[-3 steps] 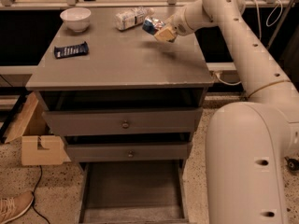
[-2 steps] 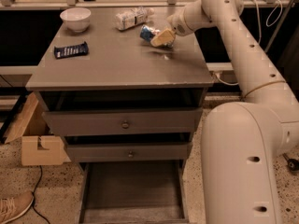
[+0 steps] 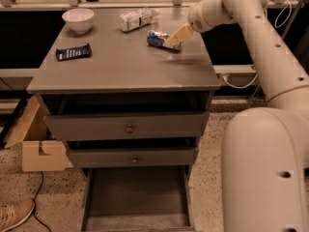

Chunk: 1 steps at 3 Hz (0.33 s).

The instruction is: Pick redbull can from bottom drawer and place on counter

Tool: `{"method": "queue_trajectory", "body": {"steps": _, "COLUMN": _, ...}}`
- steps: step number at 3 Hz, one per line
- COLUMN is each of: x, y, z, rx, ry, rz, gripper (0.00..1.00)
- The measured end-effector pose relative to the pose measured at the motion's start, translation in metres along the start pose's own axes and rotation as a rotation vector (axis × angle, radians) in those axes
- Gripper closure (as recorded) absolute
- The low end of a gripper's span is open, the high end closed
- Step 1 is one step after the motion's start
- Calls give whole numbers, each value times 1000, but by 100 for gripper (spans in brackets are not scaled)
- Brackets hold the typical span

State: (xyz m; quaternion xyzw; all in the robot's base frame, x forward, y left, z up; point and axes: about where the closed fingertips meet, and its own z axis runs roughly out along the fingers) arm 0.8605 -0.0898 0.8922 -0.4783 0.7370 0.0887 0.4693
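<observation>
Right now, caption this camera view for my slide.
Gripper at the redbull can, back right of the counter, bottom drawer open below.

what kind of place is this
Probably a robot test lab, not a home: a grey drawer cabinet on speckled floor, a cardboard box, and the end effector over the counter by the redbull can.

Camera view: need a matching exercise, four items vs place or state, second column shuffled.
1. white bowl
2. snack packet
3. redbull can
4. bottom drawer

A. pulled open, at floor level
B. on the counter, back right, at the tool
C. counter, back left corner
D. counter, left side, in front of the bowl

Pairs: 1-C, 2-D, 3-B, 4-A
</observation>
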Motion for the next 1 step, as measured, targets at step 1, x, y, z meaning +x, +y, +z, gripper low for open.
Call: {"method": "queue_trajectory", "body": {"steps": 1, "x": -8, "y": -19, "z": -68, "rx": 136, "ry": -18, "rz": 2, "gripper": 0}}
